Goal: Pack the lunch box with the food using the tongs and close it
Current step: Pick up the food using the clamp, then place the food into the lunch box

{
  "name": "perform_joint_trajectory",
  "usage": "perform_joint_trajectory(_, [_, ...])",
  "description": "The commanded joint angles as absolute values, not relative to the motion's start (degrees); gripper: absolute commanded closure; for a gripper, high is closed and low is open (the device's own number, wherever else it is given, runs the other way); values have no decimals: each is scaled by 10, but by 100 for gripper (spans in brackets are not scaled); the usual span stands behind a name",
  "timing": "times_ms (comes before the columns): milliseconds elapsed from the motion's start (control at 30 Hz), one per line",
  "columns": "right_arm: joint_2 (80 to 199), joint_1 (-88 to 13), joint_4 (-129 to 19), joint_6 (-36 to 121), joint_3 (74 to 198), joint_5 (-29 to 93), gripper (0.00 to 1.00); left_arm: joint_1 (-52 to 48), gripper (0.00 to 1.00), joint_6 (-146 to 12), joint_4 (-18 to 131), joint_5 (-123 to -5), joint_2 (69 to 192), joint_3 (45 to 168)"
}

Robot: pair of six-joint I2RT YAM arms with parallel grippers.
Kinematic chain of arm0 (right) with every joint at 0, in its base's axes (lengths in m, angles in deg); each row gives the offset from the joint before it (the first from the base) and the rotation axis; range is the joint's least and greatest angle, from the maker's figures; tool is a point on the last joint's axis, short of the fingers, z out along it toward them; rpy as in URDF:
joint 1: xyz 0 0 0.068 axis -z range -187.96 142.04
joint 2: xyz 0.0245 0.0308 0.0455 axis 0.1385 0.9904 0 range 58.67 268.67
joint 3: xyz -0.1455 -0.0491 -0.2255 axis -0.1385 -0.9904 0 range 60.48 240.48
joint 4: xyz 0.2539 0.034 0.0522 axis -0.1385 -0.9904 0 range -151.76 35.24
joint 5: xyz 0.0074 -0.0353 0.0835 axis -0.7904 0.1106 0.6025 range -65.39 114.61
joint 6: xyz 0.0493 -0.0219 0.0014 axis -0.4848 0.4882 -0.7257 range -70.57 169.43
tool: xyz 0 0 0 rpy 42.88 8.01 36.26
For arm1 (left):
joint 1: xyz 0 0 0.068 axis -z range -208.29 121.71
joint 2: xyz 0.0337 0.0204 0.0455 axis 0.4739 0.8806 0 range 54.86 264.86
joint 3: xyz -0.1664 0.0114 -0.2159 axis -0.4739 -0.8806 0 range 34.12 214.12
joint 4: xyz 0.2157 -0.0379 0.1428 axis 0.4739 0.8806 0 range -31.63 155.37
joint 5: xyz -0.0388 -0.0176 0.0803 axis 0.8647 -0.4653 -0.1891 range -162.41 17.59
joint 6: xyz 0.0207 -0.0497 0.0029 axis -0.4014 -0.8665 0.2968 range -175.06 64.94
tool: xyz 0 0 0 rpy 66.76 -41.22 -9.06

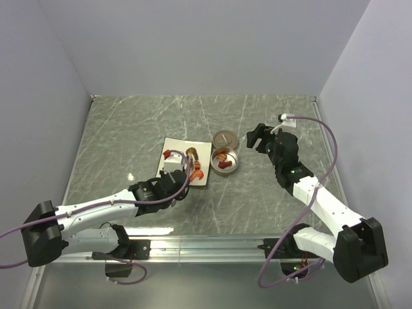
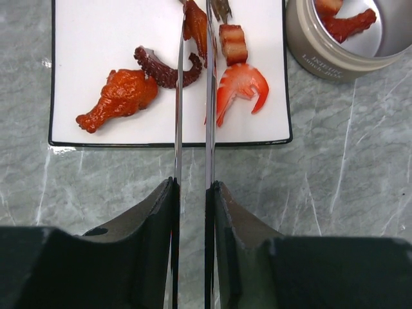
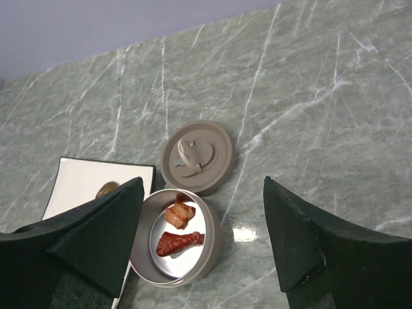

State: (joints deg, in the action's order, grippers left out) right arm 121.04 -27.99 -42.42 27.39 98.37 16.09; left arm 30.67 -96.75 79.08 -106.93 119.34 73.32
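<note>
- Your left end effector (image 2: 193, 188) is clamped on the tongs (image 2: 210, 129). Their arms point to 12 o'clock, tips straddling a brown food piece (image 2: 197, 29) on the plate (image 2: 96, 38).
- The lunch box (image 2: 322, 55) sits at 3 o'clock from the tips, with its lid (image 3: 196, 156) off beside it.
- Your right end effector (image 3: 203, 215) hangs spread apart near the lid, holding nothing.

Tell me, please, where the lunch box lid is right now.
In the top view, the lid lies flat on the table just beyond the open tin, right of the white plate.
</note>
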Motion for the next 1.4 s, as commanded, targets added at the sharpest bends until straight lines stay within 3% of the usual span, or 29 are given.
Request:
perform_joint_trajectory(0, [1198, -276, -415, 271, 978, 158, 18, 310, 76, -963, 784, -1095, 1165, 751])
perform_joint_trajectory(333, [1200, -276, -416, 271, 980, 155, 18, 310, 77, -914, 742, -1083, 1160, 779])
perform_joint_trajectory(1000, [1197, -276, -419, 274, 979, 144, 18, 318, 77, -816, 621, -977, 1306, 876])
perform_joint_trajectory(1167, [1199, -276, -419, 274, 980, 144, 18, 320, 57, -819, 628, -985, 1311, 880])
perform_joint_trajectory(1367, [1201, -276, -420, 275, 981, 145, 18, 321, 47, -818, 624, -986, 1306, 877])
